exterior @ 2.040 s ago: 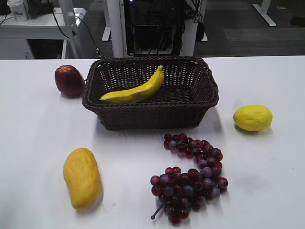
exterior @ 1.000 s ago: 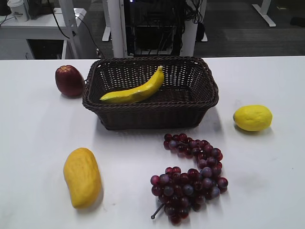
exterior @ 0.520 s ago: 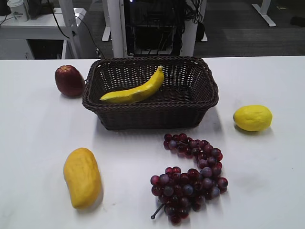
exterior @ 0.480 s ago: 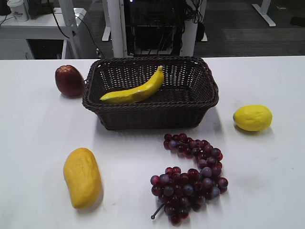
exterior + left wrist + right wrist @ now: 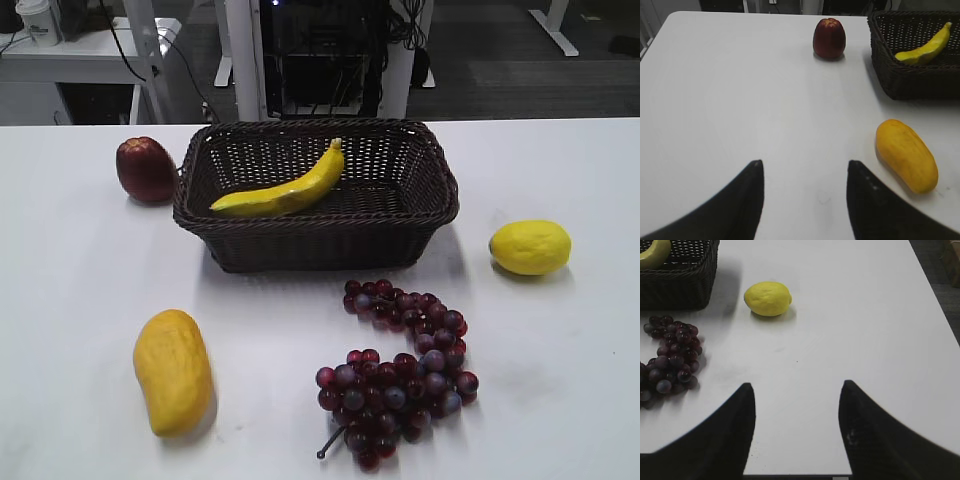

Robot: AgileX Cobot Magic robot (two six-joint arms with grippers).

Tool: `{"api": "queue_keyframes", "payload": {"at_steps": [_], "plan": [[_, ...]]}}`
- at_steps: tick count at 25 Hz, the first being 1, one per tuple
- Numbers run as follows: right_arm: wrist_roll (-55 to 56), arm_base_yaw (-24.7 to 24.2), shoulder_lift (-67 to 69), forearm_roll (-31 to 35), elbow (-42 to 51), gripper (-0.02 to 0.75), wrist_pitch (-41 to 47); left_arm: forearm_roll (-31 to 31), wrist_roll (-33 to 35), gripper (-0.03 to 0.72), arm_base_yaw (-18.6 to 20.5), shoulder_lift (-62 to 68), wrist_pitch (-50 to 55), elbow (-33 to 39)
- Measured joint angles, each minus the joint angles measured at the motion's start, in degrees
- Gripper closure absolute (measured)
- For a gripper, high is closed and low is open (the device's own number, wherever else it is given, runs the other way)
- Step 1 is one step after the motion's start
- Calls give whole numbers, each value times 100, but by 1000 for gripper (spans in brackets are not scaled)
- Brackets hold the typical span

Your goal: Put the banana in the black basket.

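- Exterior view: the banana (image 5: 285, 188) lies inside the black basket (image 5: 316, 245), on its floor, left of centre
- Banana long axis runs diagonally; the narrow stem end points up toward the far right and leans near the far wall, the blunt end points toward the near left corner
- Black basket stands upright on the white counter (image 5: 560, 380), long side facing the camera
- Count in the exterior view: one banana, one basket, one red apple (image 5: 146, 169), one mango (image 5: 173, 371), one lemon (image 5: 530, 247), one bunch of grapes (image 5: 400, 368)
- Apple sits just beside the basket's left end; whether they touch cannot be told
- Mango lies near the front left, lemon to the right of the basket, grapes in front of the basket, all apart from one another
- Left wrist view: left hand (image 5: 805, 197) has its two dark fingers spread apart with nothing between them, above bare counter; mango to its right
- Right wrist view: right hand (image 5: 796, 427) likewise spread apart and holding nothing, above bare counter; lemon ahead, grapes to the left
- Neither hand appears in the exterior view
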Motion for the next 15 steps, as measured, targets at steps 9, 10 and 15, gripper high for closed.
{"api": "queue_keyframes", "payload": {"at_steps": [9,10,15], "plan": [[0,0,0,0,0,298,0,-2,0,171,0,0,0,0],[0,0,0,0,0,298,0,-2,0,171,0,0,0,0],[0,0,0,0,0,298,0,-14,0,171,0,0,0,0]]}}
